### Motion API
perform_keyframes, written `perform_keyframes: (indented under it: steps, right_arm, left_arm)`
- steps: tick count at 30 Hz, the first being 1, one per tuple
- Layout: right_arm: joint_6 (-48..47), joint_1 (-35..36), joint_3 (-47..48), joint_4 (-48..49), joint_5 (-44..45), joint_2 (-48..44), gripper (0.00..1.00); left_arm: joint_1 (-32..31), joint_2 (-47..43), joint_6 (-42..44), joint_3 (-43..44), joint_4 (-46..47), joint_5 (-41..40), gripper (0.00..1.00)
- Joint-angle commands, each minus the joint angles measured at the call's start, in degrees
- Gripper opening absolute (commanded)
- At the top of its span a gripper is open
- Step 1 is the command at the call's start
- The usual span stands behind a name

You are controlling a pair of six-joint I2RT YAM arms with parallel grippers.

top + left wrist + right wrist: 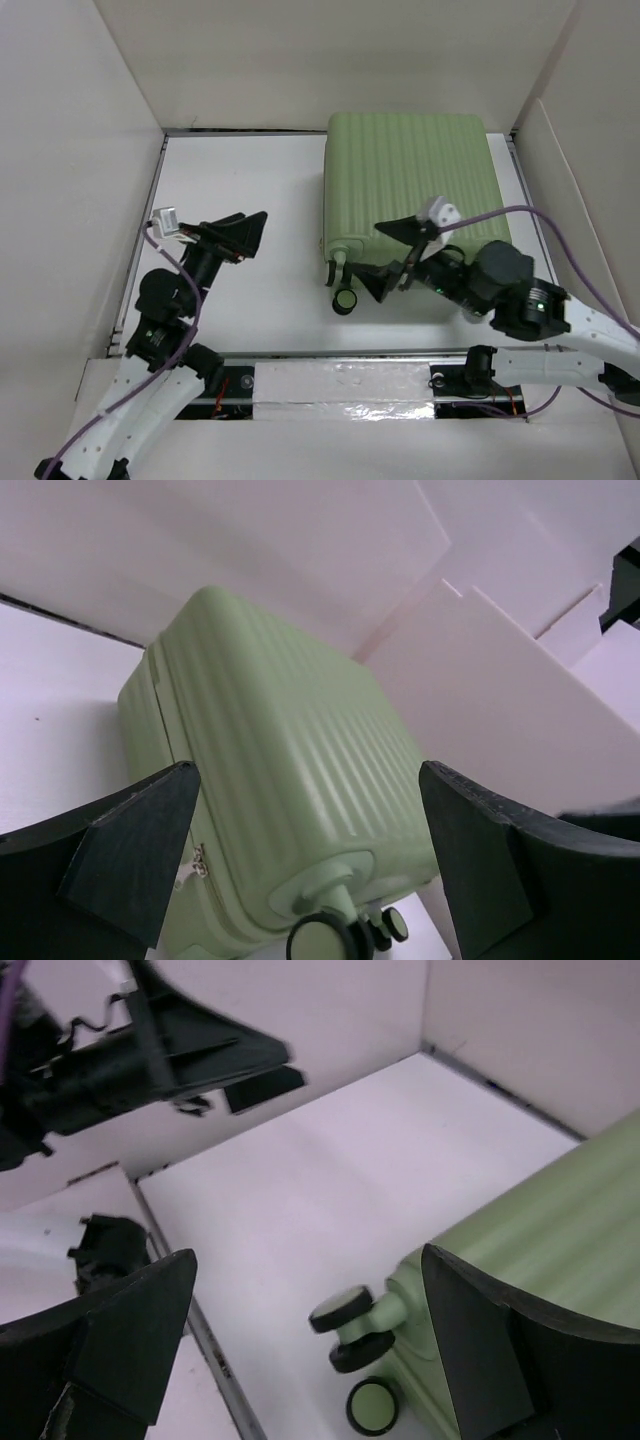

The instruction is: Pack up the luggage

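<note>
The luggage (410, 190) lies shut and flat at the far right of the bench (240, 310), wheels (345, 300) nearest us. The right end effector (378, 255) hangs over its near-left corner, fingers apart and empty. The left end effector (256, 235), also spread wide, hovers well to the left.

Soft, even light comes from above, and my white table (250, 200) looks bright, nearly washed out, with a lilac tint in my wrist views. The luggage (410, 190) throws only a faint shadow. The tape (340, 385) at the near edge glares. My fingers (120, 850) loom dark and slightly soft.
</note>
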Motion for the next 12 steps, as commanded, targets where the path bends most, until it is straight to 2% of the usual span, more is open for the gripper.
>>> perform_keyframes:
  steps: [1,6,12]
  right_arm:
    - [-3.9,0.2,4.2,-1.0,7.3,-5.8,1.00]
    - [-3.7,0.2,1.4,0.9,15.6,-16.2,1.00]
    - [-1.9,0.2,-2.2,2.1,18.6,-18.1,1.00]
  left_arm:
    - [0.2,-4.7,3.4,10.3,-10.2,0.5,0.91]
    - [0.2,-10.1,9.2,15.9,-17.8,-3.8,0.91]
    - [0.2,-11.0,10.5,14.7,-21.7,-5.8,0.90]
